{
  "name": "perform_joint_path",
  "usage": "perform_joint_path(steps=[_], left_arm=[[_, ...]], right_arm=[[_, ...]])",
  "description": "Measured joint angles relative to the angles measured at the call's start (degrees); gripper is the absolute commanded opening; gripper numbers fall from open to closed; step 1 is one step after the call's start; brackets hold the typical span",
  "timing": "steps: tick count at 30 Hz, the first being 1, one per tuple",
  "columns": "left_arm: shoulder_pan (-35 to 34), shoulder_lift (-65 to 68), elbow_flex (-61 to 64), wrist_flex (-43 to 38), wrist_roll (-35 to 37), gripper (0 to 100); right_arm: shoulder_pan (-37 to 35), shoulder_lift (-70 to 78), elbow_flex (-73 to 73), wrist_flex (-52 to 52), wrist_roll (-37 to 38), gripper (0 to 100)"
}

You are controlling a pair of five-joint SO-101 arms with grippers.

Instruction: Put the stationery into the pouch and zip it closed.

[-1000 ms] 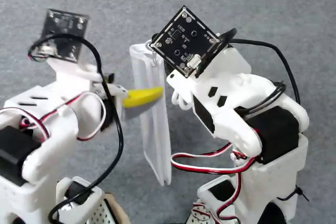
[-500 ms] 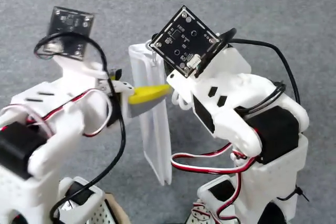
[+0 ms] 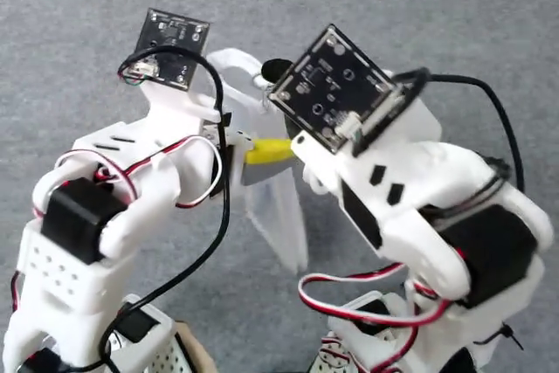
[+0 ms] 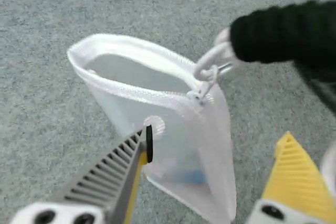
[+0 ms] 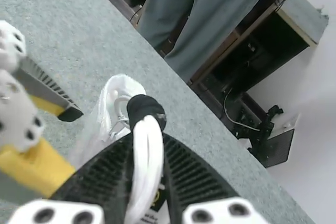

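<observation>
We see the translucent white mesh pouch gaping at its 12 o'clock end (a blue item inside). The right gripper pinches its white pull cord, and the left gripper is spread around the pouch.

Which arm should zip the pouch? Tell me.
Right. The right gripper is shut on the white cord tied to the zipper pull; the left gripper is open by the pouch, likely better for steadying.

Grey felt tabletop, dark shelving
</observation>
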Motion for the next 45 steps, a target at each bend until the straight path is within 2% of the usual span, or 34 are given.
perform_joint_path(steps=[11, 18, 29, 37, 45], left_arm=[[-2.99, 0.0, 4.48, -4.22, 0.0, 37], [-5.01, 0.0, 4.48, -5.8, 0.09, 25], [-7.74, 0.0, 4.48, -6.33, 0.09, 23], [-7.91, -0.26, 5.01, -6.33, 0.09, 4], [-8.97, -0.18, 6.51, -6.42, 0.0, 3]], right_arm=[[0.0, 0.0, -2.29, 1.58, 0.0, 1.2], [0.0, 0.09, -2.29, 1.58, -1.32, 1.2], [0.0, 0.09, -2.29, 1.58, -2.64, 1.2], [0.0, 0.18, -2.29, 1.58, -2.64, 1.2], [0.18, -0.18, -2.37, 1.58, -2.64, 1.2]])
